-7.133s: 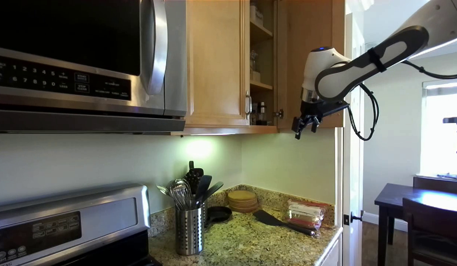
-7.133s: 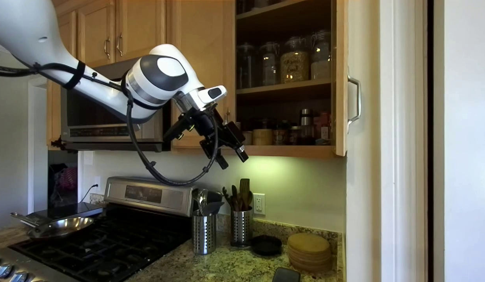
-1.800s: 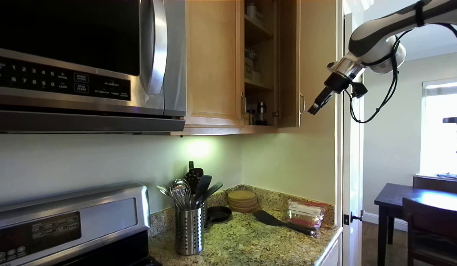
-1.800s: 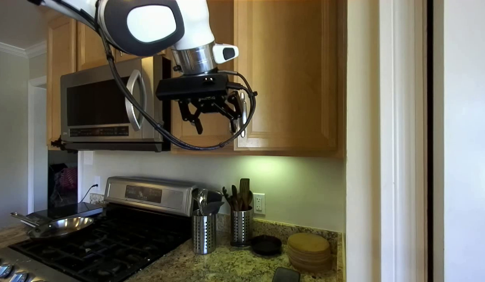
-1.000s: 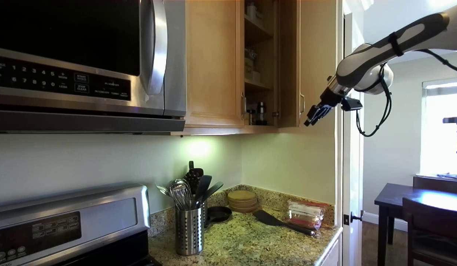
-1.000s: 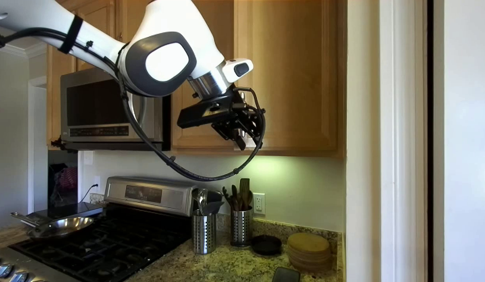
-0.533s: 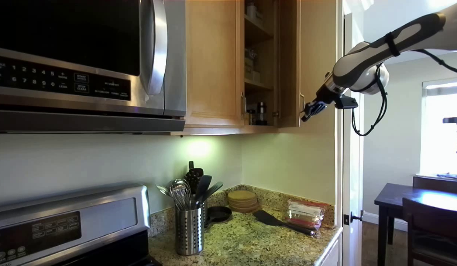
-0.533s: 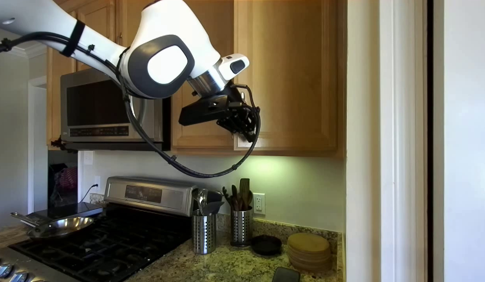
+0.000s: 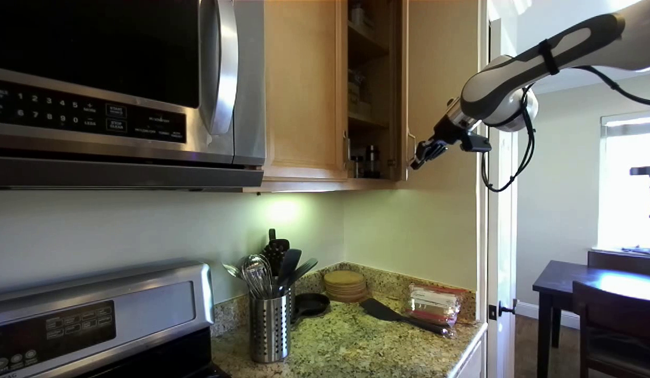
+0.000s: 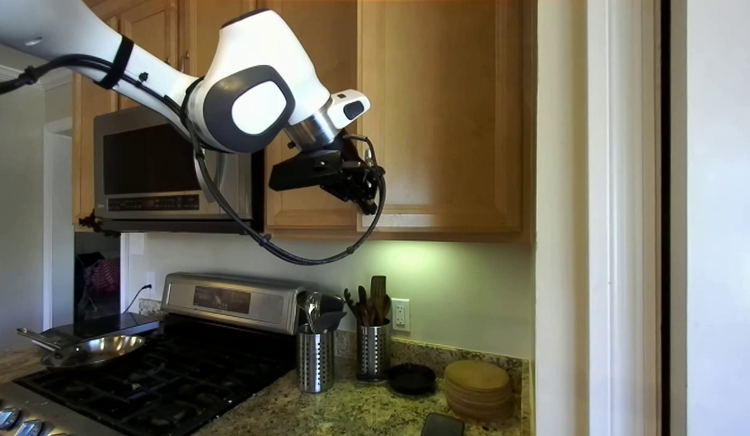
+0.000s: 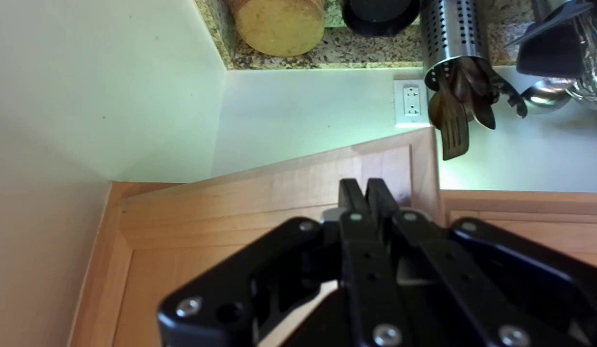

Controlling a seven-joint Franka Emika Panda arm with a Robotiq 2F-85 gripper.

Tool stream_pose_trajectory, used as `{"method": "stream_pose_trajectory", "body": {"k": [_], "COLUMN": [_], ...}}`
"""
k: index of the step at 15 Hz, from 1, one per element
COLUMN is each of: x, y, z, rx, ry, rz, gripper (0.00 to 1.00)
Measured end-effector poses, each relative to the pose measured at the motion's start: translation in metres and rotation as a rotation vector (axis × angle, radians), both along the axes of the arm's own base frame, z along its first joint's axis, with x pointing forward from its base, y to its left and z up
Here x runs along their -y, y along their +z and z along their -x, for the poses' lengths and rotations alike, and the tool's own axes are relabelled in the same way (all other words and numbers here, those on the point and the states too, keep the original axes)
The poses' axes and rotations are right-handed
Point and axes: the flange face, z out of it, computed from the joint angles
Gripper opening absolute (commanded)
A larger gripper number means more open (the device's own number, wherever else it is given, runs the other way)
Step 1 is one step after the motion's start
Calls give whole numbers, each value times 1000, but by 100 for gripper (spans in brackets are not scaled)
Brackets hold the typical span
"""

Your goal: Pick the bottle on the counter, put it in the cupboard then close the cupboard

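Note:
The cupboard door point(image 10: 444, 115) stands partly ajar; an exterior view shows its edge and the shelves point(image 9: 368, 121) behind. Just in front of the door, by its handle point(image 9: 411, 144), is my gripper point(image 9: 416, 161), tilted downward. In the wrist view, where the scene is upside down, the gripper point(image 11: 361, 185) is shut, its fingertips near the door's lower corner, with nothing seen between them. Whether they touch the door I cannot tell. No bottle shows on the counter point(image 9: 351, 346). A dark bottle point(image 9: 372, 160) stands on the lowest shelf; I cannot tell if it is the task's bottle.
On the counter are metal utensil holders point(image 10: 315, 363), round wooden boards point(image 10: 478, 381), a small black pan point(image 9: 310, 304), a black spatula point(image 9: 383, 311) and a plastic packet point(image 9: 435, 304). A microwave point(image 9: 220, 157) hangs beside the cupboard. A side wall point(image 9: 443, 105) stands behind the door.
Over the last second my fingers have drawn together. My gripper has moved along with the cupboard door, which has swung inward so that its gap is narrower.

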Motion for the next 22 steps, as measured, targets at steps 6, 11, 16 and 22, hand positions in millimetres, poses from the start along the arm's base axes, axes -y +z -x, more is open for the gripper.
{"method": "stream_pose_trajectory", "body": {"k": [6, 11, 16, 22], "x": [-52, -66, -38, 29], "y": [-9, -36, -67, -80], "z": [-45, -74, -70, -44], "rx": [14, -32, -142, -222], "ry": [89, 126, 142, 43], "rz": [-71, -70, 19, 96], "gripper": [8, 8, 7, 49]}}
